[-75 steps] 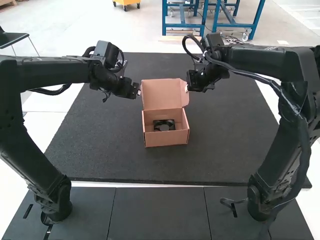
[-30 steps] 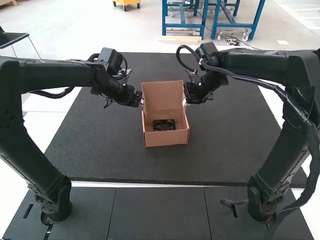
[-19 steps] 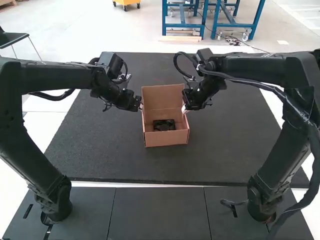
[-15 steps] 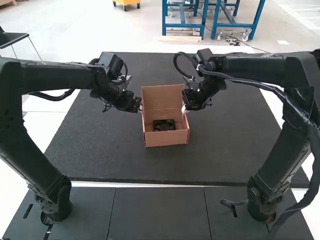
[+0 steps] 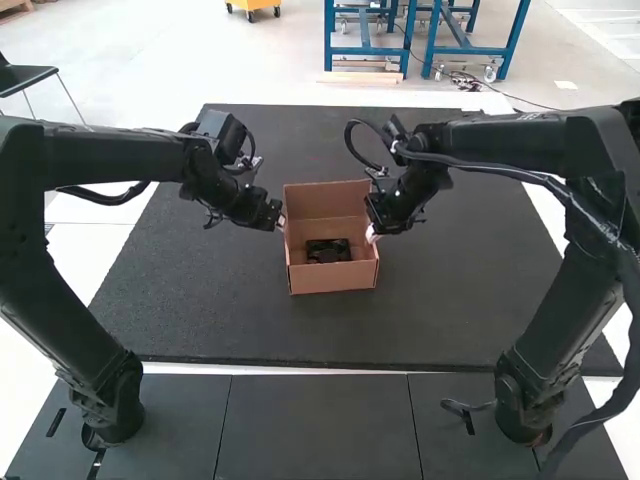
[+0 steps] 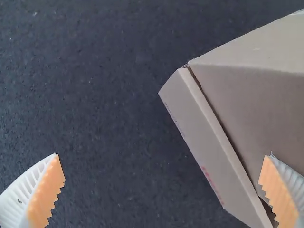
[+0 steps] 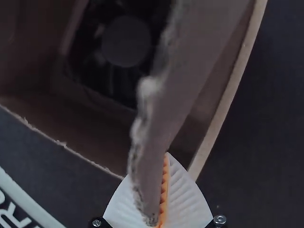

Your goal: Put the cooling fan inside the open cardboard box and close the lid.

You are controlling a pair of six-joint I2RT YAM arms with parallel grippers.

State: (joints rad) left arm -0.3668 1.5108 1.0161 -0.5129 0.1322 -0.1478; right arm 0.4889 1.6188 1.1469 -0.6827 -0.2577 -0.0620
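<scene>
Lid (image 5: 325, 199) lower, right gripper (image 5: 374, 229) at its edge

We find the black cooling fan (image 5: 327, 250) lying flat inside the brown cardboard box (image 5: 333, 274); lid (image 5: 325, 198) part-raised, leaning forward over the opening.

A black mat (image 5: 200, 300) lies flat on a white table (image 5: 75, 225) — its surface is rough and finely speckled. At the near edge, dark smooth panels (image 5: 320, 425) cover the table. The light is even.
</scene>
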